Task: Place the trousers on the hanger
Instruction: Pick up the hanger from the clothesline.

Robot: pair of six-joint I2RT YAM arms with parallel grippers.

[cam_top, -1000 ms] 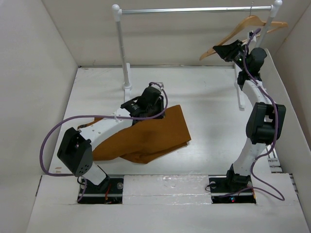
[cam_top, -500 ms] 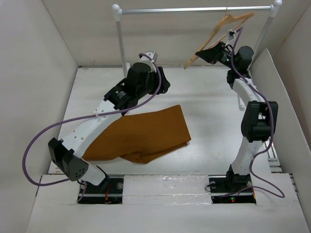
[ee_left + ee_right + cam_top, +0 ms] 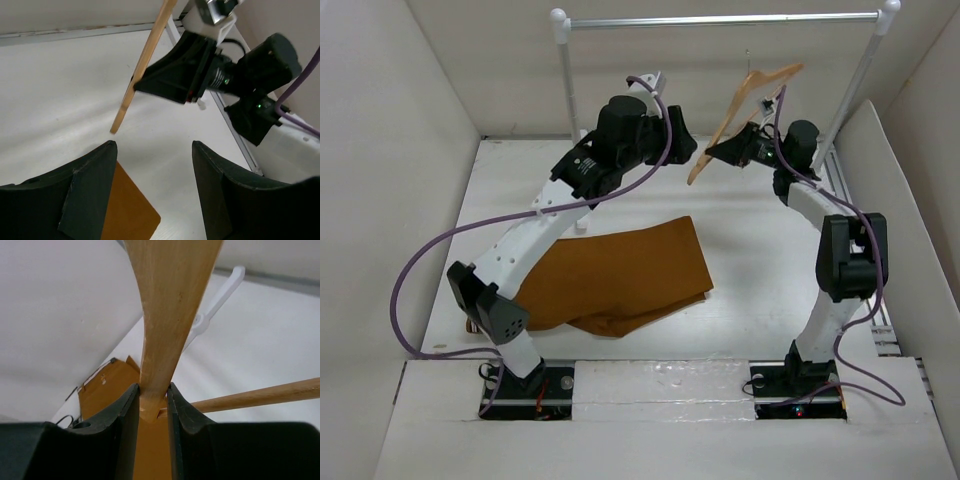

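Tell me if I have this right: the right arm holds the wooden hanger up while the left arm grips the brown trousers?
Not quite. The right gripper does hold the hanger, but the left wrist view shows the left gripper open and empty. The trousers lie ungripped.

1 pr trousers [image 3: 620, 275], 1 hanger [image 3: 725, 122], 1 rail [image 3: 720, 20] w/ 2 posts [image 3: 570, 90], 2 arms [image 3: 535, 235], 1 table [image 3: 770, 260].

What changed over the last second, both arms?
The right gripper, shut on the hanger, carried it left and down from the rail's right end. The left gripper, open, lifted from over the trousers and swung toward the far side, facing the hanger. The trousers stayed put on the table.
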